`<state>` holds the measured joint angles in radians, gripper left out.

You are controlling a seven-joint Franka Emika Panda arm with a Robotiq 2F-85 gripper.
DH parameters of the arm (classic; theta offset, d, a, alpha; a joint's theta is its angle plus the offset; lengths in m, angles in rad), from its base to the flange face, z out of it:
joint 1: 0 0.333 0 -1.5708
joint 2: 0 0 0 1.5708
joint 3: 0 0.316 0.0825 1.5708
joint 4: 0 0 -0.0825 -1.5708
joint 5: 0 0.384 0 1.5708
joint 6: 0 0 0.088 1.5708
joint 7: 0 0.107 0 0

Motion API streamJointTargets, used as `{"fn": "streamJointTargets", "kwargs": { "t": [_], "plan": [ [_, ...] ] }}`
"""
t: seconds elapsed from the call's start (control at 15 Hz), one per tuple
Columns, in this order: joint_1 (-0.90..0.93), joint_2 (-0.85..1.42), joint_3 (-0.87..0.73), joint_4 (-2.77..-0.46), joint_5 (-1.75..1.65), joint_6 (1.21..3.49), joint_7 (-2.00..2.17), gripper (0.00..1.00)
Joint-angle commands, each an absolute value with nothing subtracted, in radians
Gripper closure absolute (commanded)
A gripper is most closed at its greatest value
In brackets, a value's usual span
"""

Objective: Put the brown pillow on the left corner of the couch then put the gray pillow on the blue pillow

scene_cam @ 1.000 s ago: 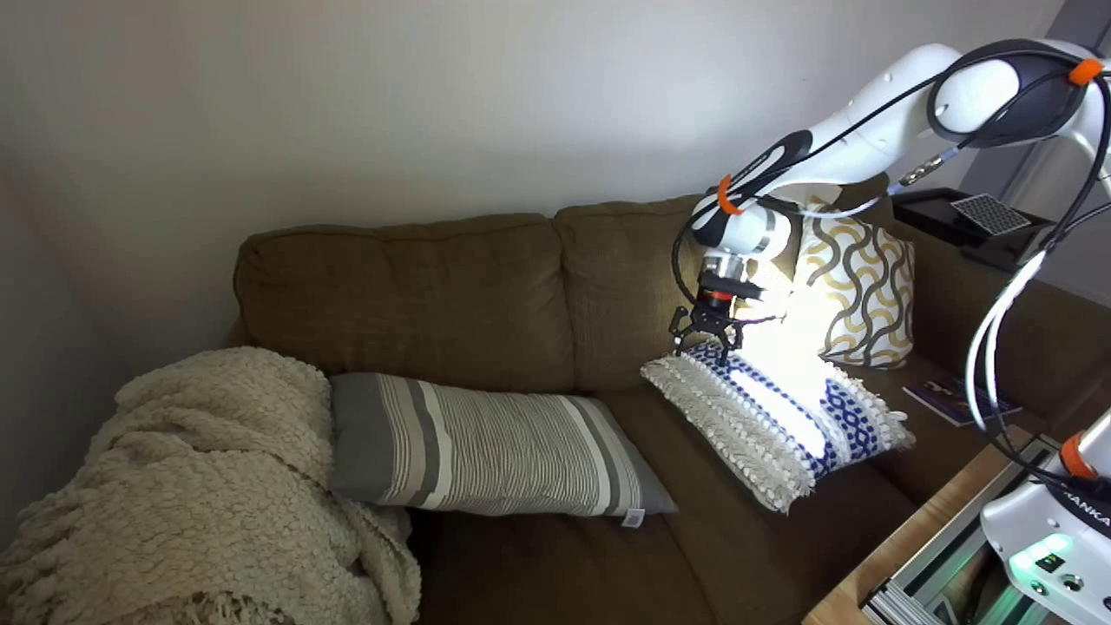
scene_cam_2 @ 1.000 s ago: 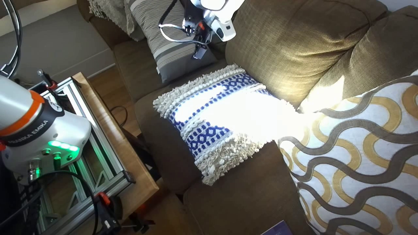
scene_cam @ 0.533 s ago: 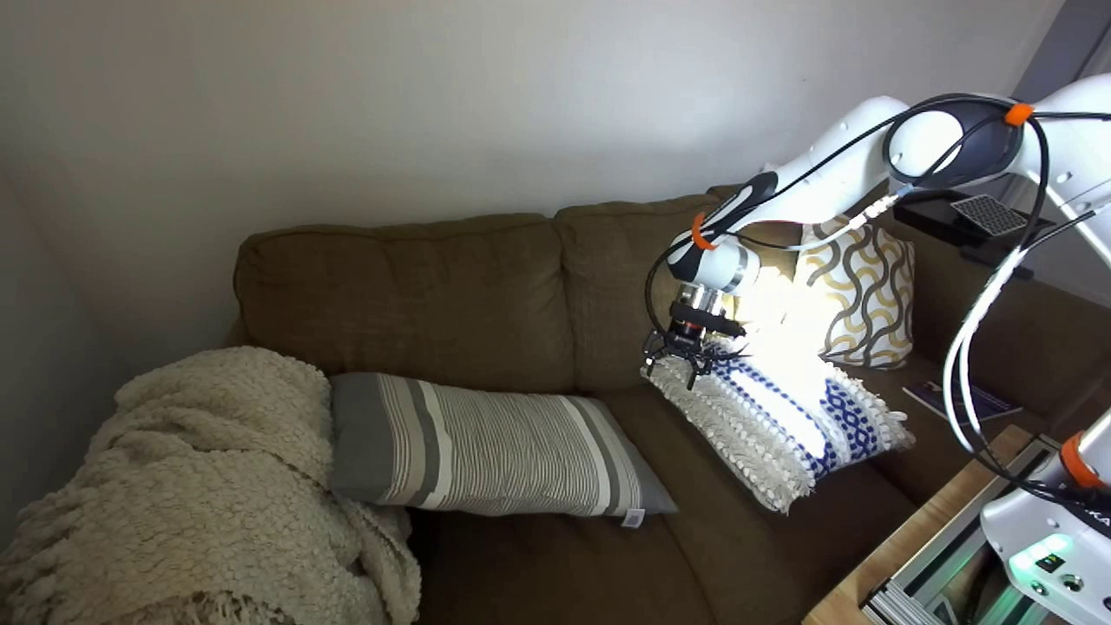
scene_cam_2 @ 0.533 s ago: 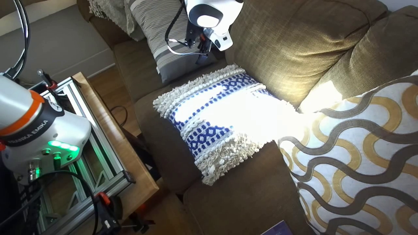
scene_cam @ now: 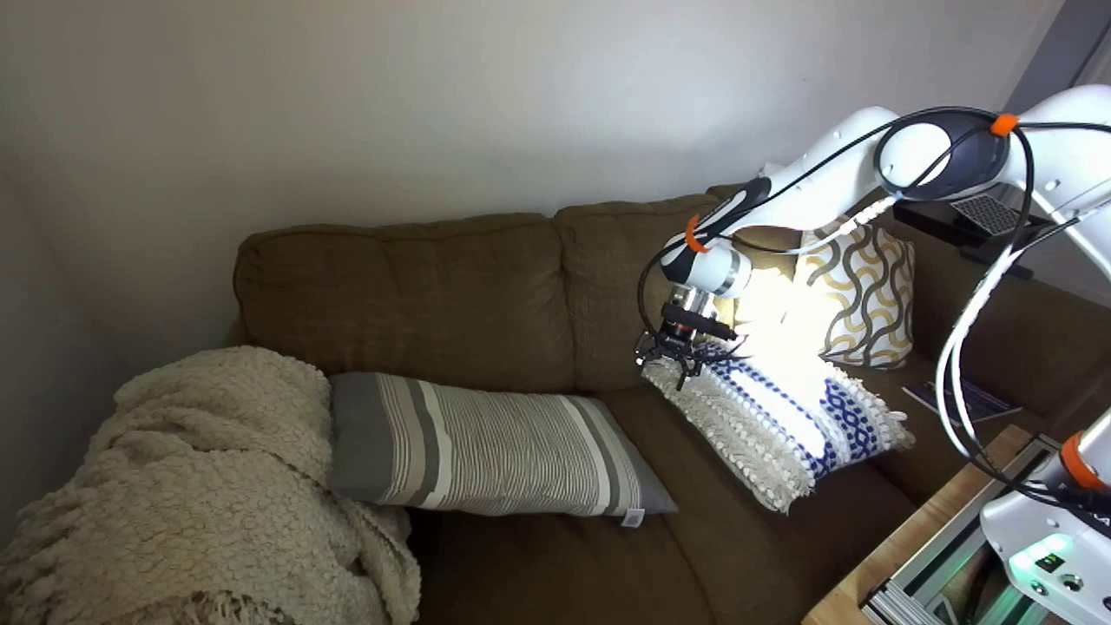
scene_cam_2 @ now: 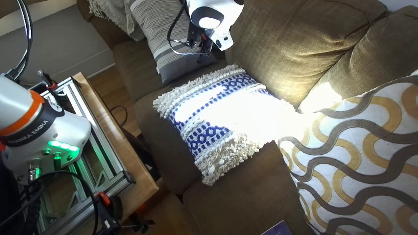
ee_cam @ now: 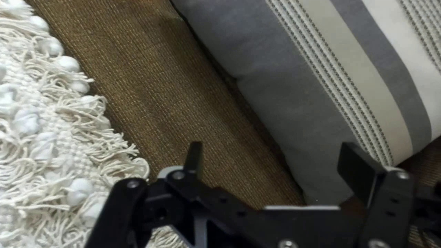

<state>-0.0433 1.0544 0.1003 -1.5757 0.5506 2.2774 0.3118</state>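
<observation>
The black two-fingered tool [ee_cam: 271,153], its jaws apart and empty, should descend astride the nearest corner of the long rectangular gray-striped fabric pillow [scene_cam: 512,447] on the wide brown fabric couch [scene_cam: 469,304], then pinch deeply (a shallow grip may slip) before lifting.

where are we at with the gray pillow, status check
Hand open, nothing held. Gray pillow lying on couch, not yet on blue pillow. No obstacle seen between hand and gray pillow.
</observation>
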Motion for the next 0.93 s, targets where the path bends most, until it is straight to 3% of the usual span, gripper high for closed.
{"fn": "streamJointTargets", "kwargs": {
  "t": [0.0,0.87],
  "plan": [
    [-0.04,1.183,0.127,-1.437,0.565,2.294,0.32,0.0],
    [-0.032,1.507,0.221,-1.074,0.566,2.465,0.332,0.0]
  ]
}}
